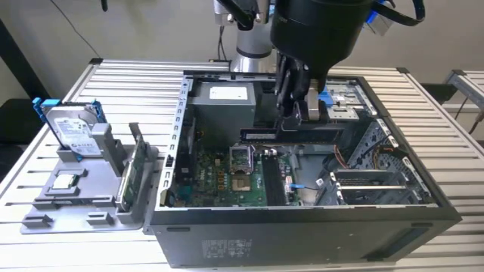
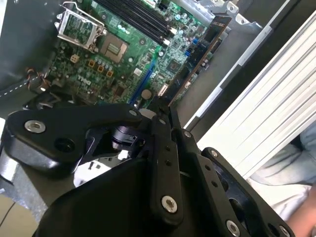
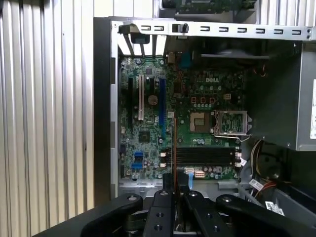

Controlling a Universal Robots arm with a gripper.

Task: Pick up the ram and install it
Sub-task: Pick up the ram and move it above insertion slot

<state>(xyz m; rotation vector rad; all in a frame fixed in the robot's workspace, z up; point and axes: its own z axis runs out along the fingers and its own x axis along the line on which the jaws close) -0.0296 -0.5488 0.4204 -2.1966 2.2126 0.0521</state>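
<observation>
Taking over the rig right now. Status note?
Gripper: fingers shut on the ram, held level over the open case.
Done: ram is picked up, off the table.
Left: ram not installed. It hangs above the board, and the slots look empty.

bg: plain pale wall [image 1: 151,28]; slatted metal table [image 1: 128,79]; 2nd table [image 1: 470,85] at the exterior view's right
</observation>
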